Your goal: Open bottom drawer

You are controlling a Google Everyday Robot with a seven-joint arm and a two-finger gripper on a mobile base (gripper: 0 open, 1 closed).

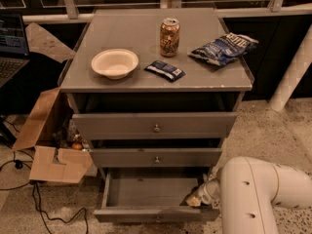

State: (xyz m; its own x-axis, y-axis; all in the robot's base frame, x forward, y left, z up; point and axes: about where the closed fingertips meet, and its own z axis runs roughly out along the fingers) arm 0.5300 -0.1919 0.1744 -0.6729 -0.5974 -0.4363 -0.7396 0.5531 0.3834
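Observation:
The grey cabinet has three drawers. The bottom drawer (146, 191) is pulled out toward me, its inside showing and its front panel (151, 214) low in the view. The middle drawer (156, 157) and top drawer (155, 126) are pulled out a little, each with a small round knob. My white arm (253, 194) comes in from the lower right. The gripper (199, 197) sits at the right inner corner of the open bottom drawer, mostly hidden behind the arm.
On the cabinet top stand a white bowl (114, 62), a can (169, 36), a dark snack packet (165, 70) and a blue chip bag (223, 48). An open cardboard box (48, 145) and cables lie at the left. A white pole (292, 72) stands at the right.

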